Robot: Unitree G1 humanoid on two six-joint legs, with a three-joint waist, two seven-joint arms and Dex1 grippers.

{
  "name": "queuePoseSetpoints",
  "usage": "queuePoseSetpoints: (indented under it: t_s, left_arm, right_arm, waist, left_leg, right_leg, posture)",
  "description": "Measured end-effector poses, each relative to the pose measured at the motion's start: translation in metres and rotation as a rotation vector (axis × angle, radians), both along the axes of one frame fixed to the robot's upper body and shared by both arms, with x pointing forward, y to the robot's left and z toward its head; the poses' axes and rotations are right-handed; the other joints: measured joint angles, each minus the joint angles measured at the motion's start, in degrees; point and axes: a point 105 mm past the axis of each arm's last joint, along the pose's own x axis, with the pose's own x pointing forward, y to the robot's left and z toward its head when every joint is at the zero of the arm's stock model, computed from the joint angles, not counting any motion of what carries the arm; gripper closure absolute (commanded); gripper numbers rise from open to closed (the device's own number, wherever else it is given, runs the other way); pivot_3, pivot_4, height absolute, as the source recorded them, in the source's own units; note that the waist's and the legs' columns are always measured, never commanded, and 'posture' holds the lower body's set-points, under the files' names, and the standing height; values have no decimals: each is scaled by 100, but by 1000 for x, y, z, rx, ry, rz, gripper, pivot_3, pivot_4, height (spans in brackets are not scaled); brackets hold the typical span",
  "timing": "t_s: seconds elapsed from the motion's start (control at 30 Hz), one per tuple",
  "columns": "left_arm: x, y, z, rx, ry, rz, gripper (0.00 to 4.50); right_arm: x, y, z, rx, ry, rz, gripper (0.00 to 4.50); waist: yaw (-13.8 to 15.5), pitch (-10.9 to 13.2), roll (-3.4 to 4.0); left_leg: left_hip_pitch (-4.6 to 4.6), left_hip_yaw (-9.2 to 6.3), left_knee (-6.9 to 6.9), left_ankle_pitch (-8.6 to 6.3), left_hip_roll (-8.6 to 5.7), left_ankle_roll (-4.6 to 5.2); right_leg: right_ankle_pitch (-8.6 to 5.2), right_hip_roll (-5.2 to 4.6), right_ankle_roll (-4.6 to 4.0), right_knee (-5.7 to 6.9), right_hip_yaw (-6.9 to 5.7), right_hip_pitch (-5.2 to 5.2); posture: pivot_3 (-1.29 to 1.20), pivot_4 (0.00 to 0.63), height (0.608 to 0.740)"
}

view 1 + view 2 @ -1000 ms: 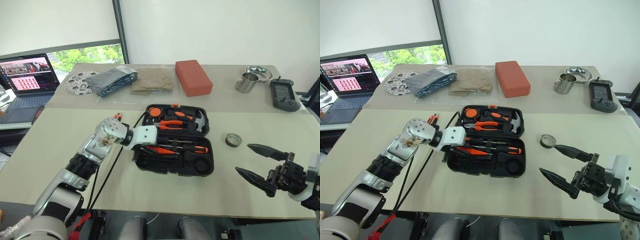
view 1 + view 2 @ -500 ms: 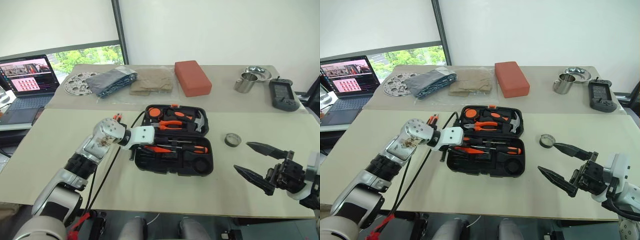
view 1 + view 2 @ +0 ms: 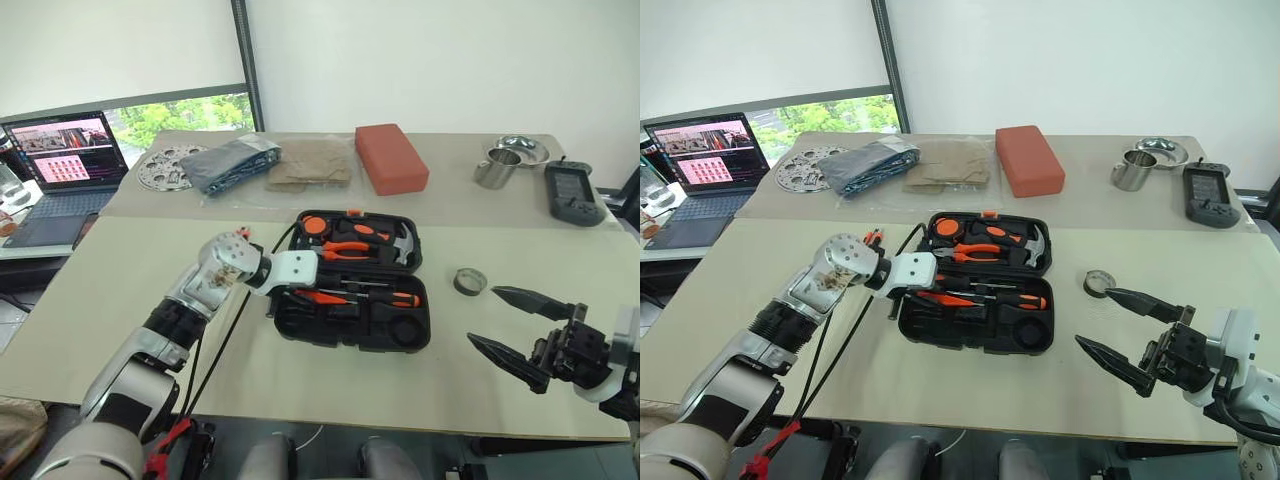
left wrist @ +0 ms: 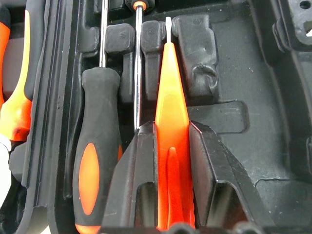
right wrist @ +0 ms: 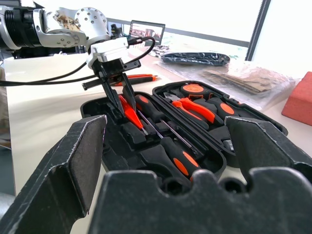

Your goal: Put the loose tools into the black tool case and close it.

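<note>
On your far left a laptop (image 3: 62,165) stands open on a side desk; writing on its screen is too small to read. On the counter (image 3: 120,290), your left pincer (image 4: 171,161) reaches down into the near left part of the black tool case (image 3: 352,280). Its two black fingers (image 4: 214,180) are closed snugly on the slim small orange tool (image 4: 170,122), a flat tapering orange blade with a thin metal tip, held over the moulded slots. Just beside it in the tray lies a screwdriver (image 4: 95,161) with a black handle and an orange oval inlay, seated in its groove. An orange-and-black item (image 5: 134,78) lies on the counter just past the case's left end, on the far side of your left arm in the right wrist view; what it is you cannot tell.

The case lies open and flat in the middle of the counter, lid half away from you, with a small orange latch (image 3: 350,212) on the far edge. The lid holds orange-handled pliers (image 3: 345,248) and a steel-headed hammer (image 3: 402,242); the near half carries a second screwdriver (image 3: 375,297) lying across. No brand or label can be read on it.

To the right of the case the small round grey tape roll (image 3: 468,281) sits on the counter, apart from the case. Your right pincer (image 3: 515,328) hovers near it at the right edge, spread wide and holding nothing.
</note>
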Motion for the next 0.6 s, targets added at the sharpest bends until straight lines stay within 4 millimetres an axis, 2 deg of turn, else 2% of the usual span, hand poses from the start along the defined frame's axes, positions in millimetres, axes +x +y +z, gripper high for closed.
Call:
queuePoseSetpoints:
  t_s: [0.5, 0.57, 0.6]
  left_arm:
    - [3, -4, -4, 51, 18, 9, 4043]
    - [3, -4, -4, 49, 25, 16, 3044]
    - [3, -5, -4, 43, 26, 18, 2818]
  right_arm:
    - [0, 0, 0, 1, 1, 0, 0]
    - [0, 0, 0, 1, 1, 1, 0]
    - [0, 0, 0, 1, 0, 2, 0]
  waist:
    - [-3, -9, 9]
    - [-2, -9, 10]
    - [-3, -9, 10]
  left_leg:
    - [-1, -1, 6, 0, 3, 0]
    - [-1, -1, 6, 0, 3, 0]
    - [-1, -1, 6, 0, 3, 0]
  right_leg:
    - [-3, 14, 6, 9, 9, 14]
    - [-3, 14, 6, 9, 10, 14]
    - [-3, 14, 6, 9, 10, 14]
  posture:
    - [0, 150, 740]
    - [0, 150, 740]
    - [0, 150, 740]
